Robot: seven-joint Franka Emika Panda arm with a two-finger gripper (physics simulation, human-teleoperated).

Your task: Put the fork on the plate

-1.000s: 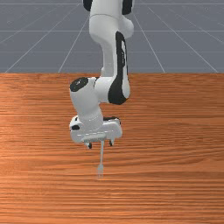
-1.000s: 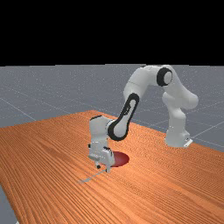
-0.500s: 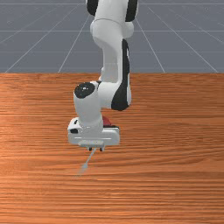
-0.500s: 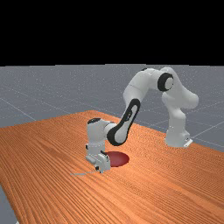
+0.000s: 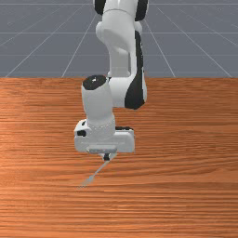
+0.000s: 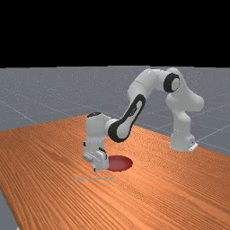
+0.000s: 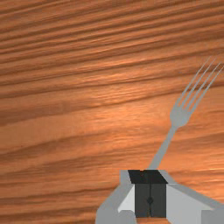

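Note:
My gripper (image 5: 107, 157) is over the handle part of the grey fork (image 5: 90, 179) in the front view, whose tines point to that view's left and toward the camera. In the far view the gripper (image 6: 95, 170) hangs a little above the fork (image 6: 81, 179), which lies on the table. The wrist view has the dark fingertips of the gripper (image 7: 150, 192) pressed together with nothing between them, and the handle of the fork (image 7: 179, 117) runs out of sight beneath them. A dark red plate (image 6: 120, 163) lies beside the hand, on the far view's right.
The orange-brown wooden table (image 5: 186, 186) extends around the fork and plate. In the far view, the arm's forearm slants above the table behind the plate, and its base stands at the right.
The fingers, apart astride the handle a second ago, have come together. The fork has swung its tines toward the front view's left. Since half a second ago my hand has risen off it.

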